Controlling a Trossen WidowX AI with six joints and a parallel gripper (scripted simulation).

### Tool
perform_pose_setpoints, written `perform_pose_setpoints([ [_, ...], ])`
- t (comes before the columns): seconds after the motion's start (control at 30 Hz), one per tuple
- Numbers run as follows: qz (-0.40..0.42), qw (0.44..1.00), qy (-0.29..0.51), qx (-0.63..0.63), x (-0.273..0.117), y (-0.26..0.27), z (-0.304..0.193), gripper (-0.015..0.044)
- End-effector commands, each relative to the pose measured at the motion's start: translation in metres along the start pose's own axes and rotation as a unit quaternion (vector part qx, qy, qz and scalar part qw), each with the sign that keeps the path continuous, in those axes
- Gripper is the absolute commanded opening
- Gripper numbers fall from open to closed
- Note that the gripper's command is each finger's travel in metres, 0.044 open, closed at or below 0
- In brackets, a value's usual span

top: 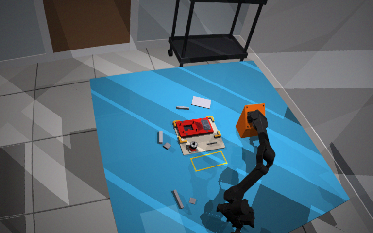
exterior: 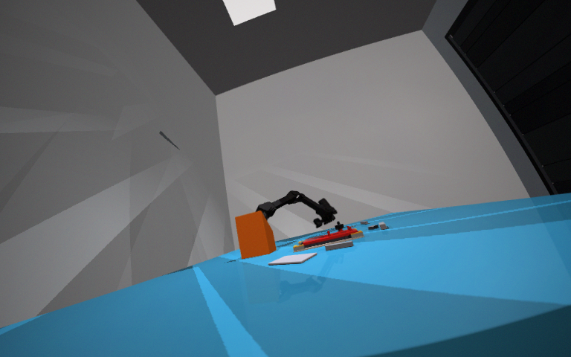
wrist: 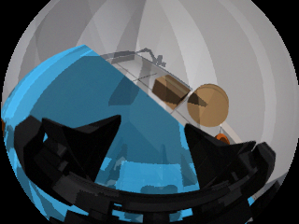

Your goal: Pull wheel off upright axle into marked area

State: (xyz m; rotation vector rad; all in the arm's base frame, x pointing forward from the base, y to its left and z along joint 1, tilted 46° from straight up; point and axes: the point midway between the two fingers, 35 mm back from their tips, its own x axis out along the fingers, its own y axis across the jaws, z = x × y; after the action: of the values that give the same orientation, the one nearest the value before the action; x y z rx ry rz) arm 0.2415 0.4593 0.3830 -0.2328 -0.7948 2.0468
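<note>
The wheel (top: pixel 193 145) (exterior: pixel 339 226) is small, dark and grey, and sits on the upright axle over a small red base at the front left of the beige board (top: pixel 202 147). The marked area is a yellow outline (top: pixel 211 167) on the blue surface, just in front of the board, with nothing inside it. My gripper (wrist: pixel 153 122) (exterior: pixel 325 222) is open, with nothing between its fingers. It is raised above the surface, in the top view at the bottom, to the right of and well apart from the wheel and the outline. The wrist view does not show the wheel.
A red block (top: pixel 195 127) lies on the board between yellow corner pieces, with a thin dark rod (top: pixel 211 143) near the axle. Grey bars (top: pixel 160 137) (top: pixel 178 199), small grey blocks (top: pixel 166 145) (top: pixel 192 200) and a white plate (top: pixel 201 102) lie around. An orange pedestal (top: pixel 243 126) (exterior: pixel 254 235) carries the arm.
</note>
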Motion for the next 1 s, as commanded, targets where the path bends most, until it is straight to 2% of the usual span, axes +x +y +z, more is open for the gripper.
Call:
perform_pose_setpoints([
  [0.0,-0.003,1.0,0.002,0.007,-0.002,-0.001,-0.002,0.0374],
  [0.1,-0.044,0.993,0.034,0.107,-0.031,-0.012,-0.025,0.03],
  [0.27,-0.142,0.937,0.085,0.308,-0.1,-0.023,-0.073,0.03],
  [0.37,-0.205,0.877,0.104,0.422,-0.146,-0.021,-0.099,0.03],
  [0.7,-0.39,0.592,0.105,0.698,-0.286,0.028,-0.157,0.03],
  [0.97,-0.494,0.292,0.051,0.817,-0.379,0.106,-0.171,0.03],
])
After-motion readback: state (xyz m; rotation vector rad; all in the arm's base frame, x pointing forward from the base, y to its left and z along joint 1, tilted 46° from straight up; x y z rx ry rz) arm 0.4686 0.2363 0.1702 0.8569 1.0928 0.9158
